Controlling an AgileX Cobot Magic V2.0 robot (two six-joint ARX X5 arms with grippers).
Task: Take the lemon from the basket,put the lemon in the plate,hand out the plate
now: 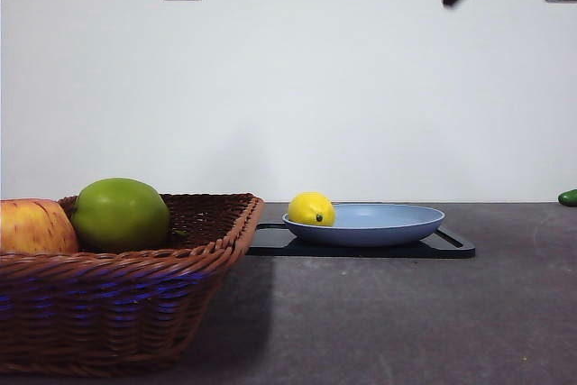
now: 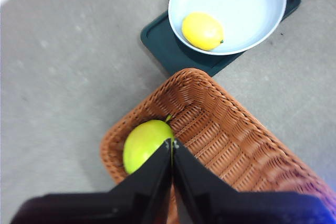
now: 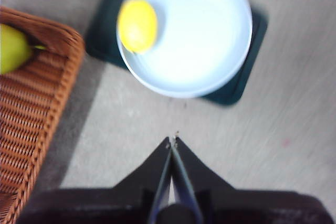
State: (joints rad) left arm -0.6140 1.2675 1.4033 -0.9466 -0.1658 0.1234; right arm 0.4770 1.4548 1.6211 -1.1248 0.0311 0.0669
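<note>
The yellow lemon (image 1: 311,209) lies in the light-blue plate (image 1: 397,220), at the edge nearest the basket. It also shows in the left wrist view (image 2: 202,31) and in the right wrist view (image 3: 137,24). The plate (image 2: 247,9) (image 3: 205,40) sits on a flat black tray (image 1: 451,245). The brown wicker basket (image 1: 126,299) stands at the front left. My left gripper (image 2: 172,142) is shut and empty, high above the basket (image 2: 231,140). My right gripper (image 3: 172,141) is shut and empty, high above the table in front of the plate.
A green apple (image 1: 120,214) and a red-yellow apple (image 1: 34,226) lie in the basket. The green apple also shows in the left wrist view (image 2: 143,142). A small green thing (image 1: 568,197) lies at the far right edge of the table. Both arms show only as black tips at the top.
</note>
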